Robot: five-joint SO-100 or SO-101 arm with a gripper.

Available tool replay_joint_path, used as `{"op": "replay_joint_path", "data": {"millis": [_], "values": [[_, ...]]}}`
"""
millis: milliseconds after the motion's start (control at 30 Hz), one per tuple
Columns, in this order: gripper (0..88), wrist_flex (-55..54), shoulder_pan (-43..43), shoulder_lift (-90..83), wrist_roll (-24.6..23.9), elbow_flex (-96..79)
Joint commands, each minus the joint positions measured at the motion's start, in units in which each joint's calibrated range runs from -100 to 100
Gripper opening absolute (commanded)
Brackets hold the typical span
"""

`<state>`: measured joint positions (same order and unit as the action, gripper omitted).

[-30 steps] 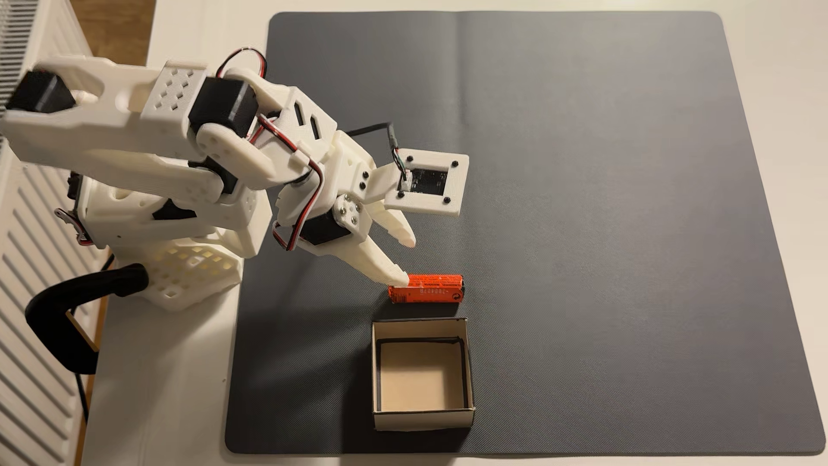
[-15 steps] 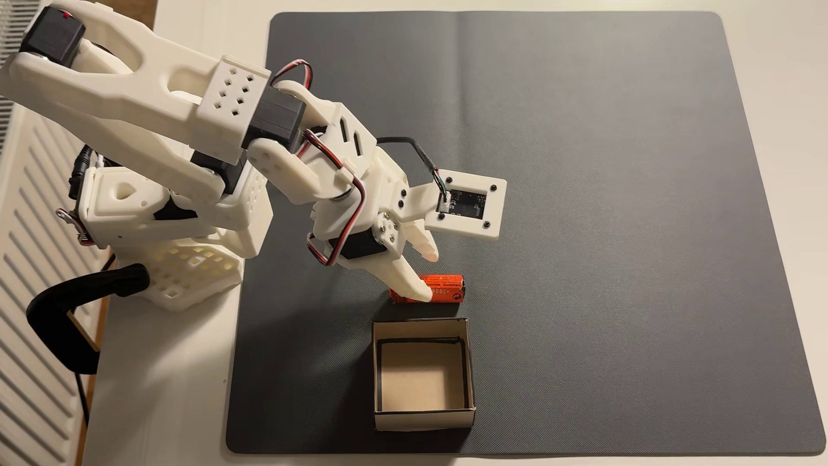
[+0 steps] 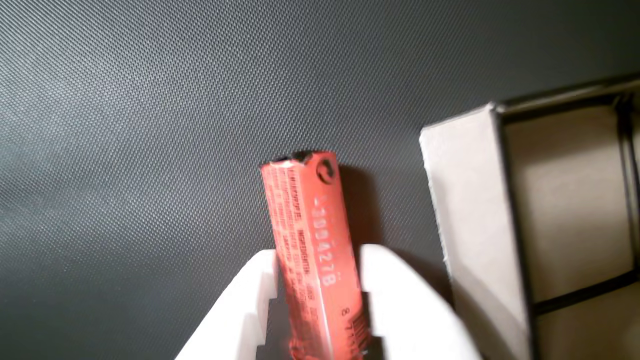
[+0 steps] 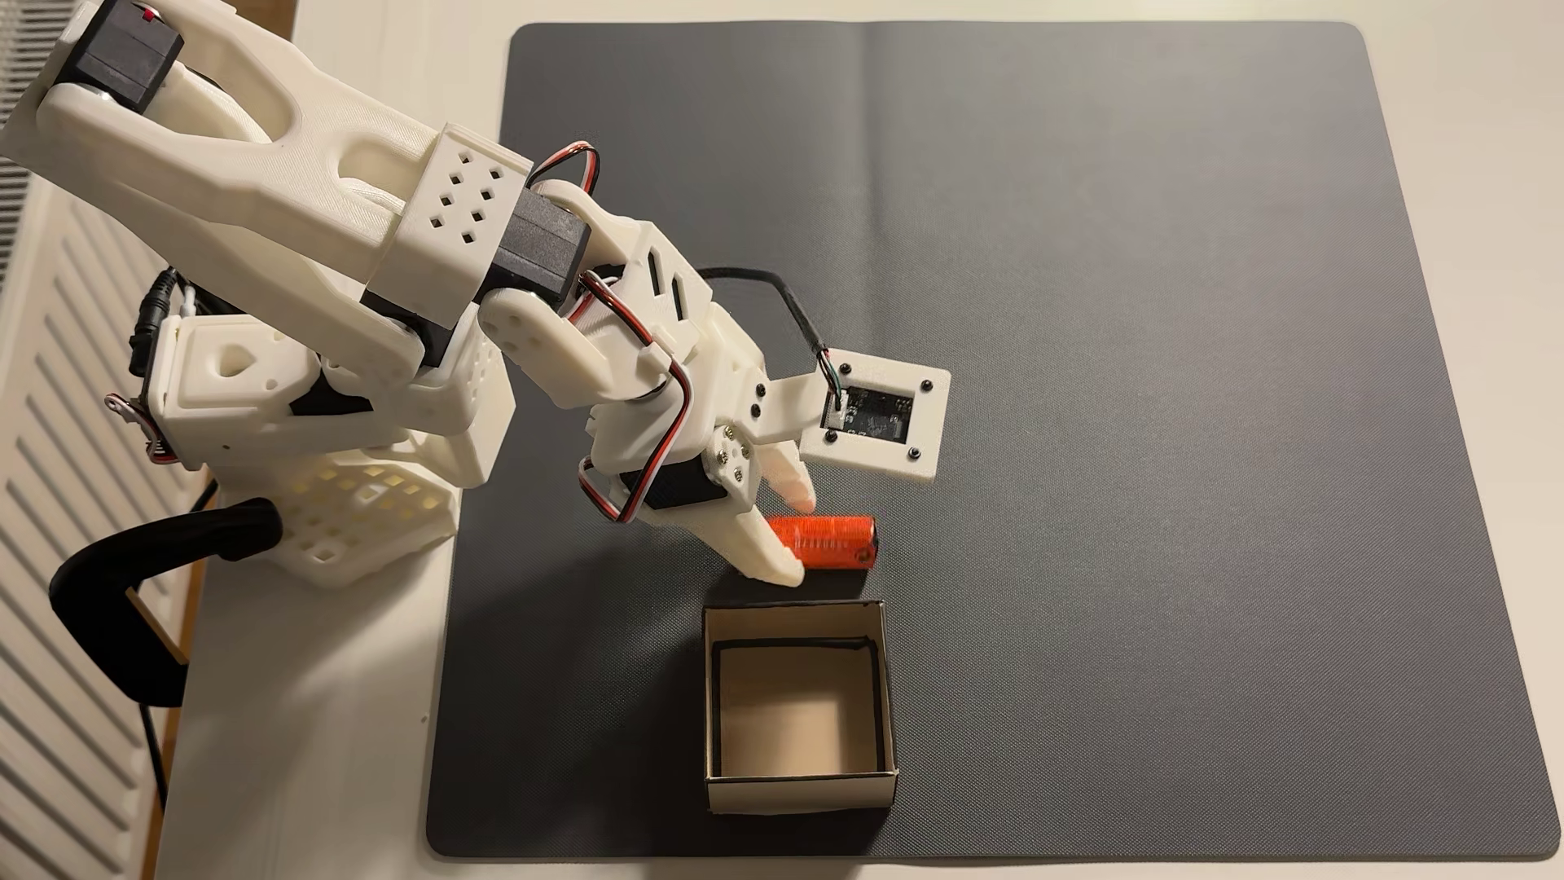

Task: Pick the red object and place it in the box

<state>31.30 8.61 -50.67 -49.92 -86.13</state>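
The red object (image 4: pixel 834 541), an orange-red roll with fine print, lies on the dark mat just above the box (image 4: pixel 800 792) in the fixed view. My white gripper (image 4: pixel 794 538) straddles its left end, one finger on each side. In the wrist view the red object (image 3: pixel 305 210) runs up the middle, and both fingertips (image 3: pixel 260 280) are at its sides, with my gripper (image 3: pixel 317 255) still part open. The box (image 3: pixel 465 200), off-white outside and tan inside, stands open-topped at the right, a short gap from the roll.
A dark grey mat (image 4: pixel 1100 338) covers most of the white table. The arm's base (image 4: pixel 322 406) and a black clamp (image 4: pixel 127 592) stand at the left edge, beside a white radiator (image 4: pixel 59 474). The mat's right half is bare.
The gripper came forward and down over the roll's left end, and its fingers stayed part open. The roll's left end shifted slightly up and right.
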Motion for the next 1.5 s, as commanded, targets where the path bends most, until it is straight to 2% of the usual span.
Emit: {"op": "replay_joint_path", "data": {"millis": [0, 333, 667, 900, 1100, 1467], "values": [[6.3, -0.5, 0.1, 0.2, 0.2, -0.3], [1.0, 0.9, 0.1, -0.6, 1.5, 2.9], [0.9, 17.6, 0.2, -0.5, 1.4, 24.3], [0.8, 28.8, 5.4, -0.6, 2.1, 32.7], [0.8, 28.6, 12.8, -4.8, 6.8, 32.7], [1.2, 17.6, 18.3, -10.0, 7.5, 19.4]]}}
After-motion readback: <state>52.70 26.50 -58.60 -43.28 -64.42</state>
